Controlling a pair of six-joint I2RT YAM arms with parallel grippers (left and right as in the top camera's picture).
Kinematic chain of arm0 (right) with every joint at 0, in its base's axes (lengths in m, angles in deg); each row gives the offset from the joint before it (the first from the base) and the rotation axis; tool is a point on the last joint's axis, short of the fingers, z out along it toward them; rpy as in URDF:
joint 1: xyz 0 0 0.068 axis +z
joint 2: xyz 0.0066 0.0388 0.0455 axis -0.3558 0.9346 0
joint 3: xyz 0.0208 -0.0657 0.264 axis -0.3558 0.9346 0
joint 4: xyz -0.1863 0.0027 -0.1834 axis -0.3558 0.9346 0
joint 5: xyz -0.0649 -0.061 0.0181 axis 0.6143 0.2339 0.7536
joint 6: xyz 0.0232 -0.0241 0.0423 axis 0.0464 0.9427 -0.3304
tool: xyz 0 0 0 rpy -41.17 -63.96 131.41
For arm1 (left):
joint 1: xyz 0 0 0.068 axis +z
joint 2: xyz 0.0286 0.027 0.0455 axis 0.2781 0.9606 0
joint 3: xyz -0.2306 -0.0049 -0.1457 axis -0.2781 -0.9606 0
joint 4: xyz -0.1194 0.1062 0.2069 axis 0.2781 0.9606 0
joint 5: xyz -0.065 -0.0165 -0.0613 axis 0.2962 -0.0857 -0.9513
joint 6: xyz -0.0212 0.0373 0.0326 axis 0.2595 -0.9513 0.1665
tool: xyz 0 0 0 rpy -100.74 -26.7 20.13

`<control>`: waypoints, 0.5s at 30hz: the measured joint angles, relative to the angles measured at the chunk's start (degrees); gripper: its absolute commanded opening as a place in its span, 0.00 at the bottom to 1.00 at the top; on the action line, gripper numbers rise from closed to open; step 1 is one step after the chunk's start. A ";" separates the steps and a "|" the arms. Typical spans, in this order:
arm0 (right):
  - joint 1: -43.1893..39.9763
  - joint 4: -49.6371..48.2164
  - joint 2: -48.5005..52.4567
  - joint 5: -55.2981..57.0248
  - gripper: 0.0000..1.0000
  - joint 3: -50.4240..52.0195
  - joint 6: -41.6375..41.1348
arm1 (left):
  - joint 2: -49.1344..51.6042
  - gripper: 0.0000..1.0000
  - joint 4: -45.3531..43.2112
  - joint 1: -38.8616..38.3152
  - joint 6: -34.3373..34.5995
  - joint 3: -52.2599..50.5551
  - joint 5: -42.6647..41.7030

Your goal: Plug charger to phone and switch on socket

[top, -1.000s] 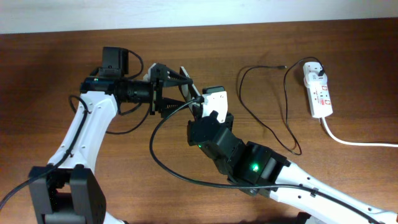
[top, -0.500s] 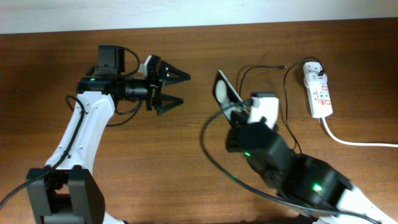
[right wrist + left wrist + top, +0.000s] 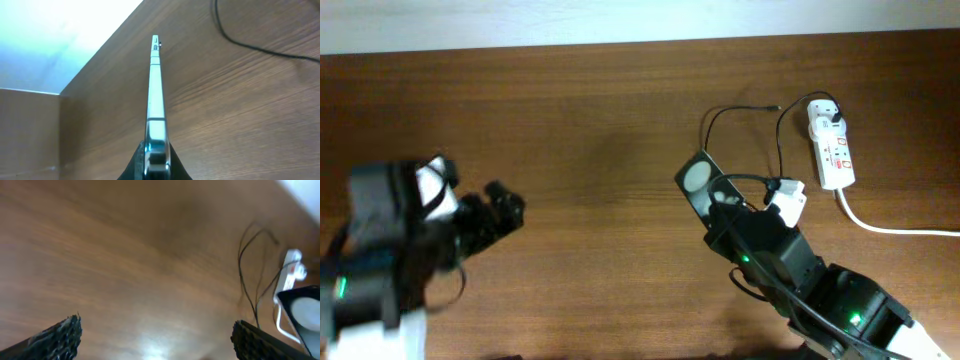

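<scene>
My right gripper (image 3: 724, 203) is shut on the phone (image 3: 697, 180), a black slab with a pale round spot, held left of the charger cable. In the right wrist view the phone (image 3: 155, 95) stands edge-on above the table, pinched at its near end by the fingers (image 3: 156, 161). The charger, a thin black cable (image 3: 772, 165), loops on the table and runs to a white plug in the socket (image 3: 833, 148), a white strip at the far right. My left gripper (image 3: 503, 207) is blurred at the lower left, far from everything; its fingers (image 3: 155, 336) are wide open and empty.
The socket's thick white cord (image 3: 895, 229) runs off the right edge. The left wrist view shows the cable (image 3: 246, 265), the socket (image 3: 291, 270) and the phone (image 3: 306, 309) at its far right. A white wall borders the table's back edge.
My left arm drew back to the lower left. My right gripper carried the phone to the right, close to the cable.
</scene>
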 measured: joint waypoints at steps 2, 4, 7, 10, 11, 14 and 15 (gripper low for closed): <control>0.00 -3.26 0.46 -1.33 0.04 1.57 -0.20 | -7.34 0.99 0.26 0.61 -0.04 -0.02 0.76; 0.00 -5.66 2.19 -2.91 0.04 2.43 -0.28 | -13.51 0.99 0.09 0.61 -0.15 -0.66 1.05; 0.00 -9.31 6.12 -5.66 0.04 2.64 -0.44 | -24.13 0.99 -3.32 0.61 3.30 -8.92 -0.66; 0.00 -13.49 8.02 -7.30 0.04 2.75 -0.68 | -27.98 0.99 -16.63 0.61 11.23 -21.81 -11.69; 0.00 -14.56 8.07 -7.65 0.04 2.80 -0.76 | -27.85 0.99 -19.82 0.61 14.47 -24.68 -14.45; 0.00 -16.96 8.09 -8.66 0.04 2.91 -1.86 | -24.65 0.99 -39.47 0.66 30.58 -40.02 -25.75; 0.00 -17.03 8.11 -9.03 0.04 2.95 -2.71 | -22.29 0.99 -49.22 0.66 38.73 -44.13 -30.93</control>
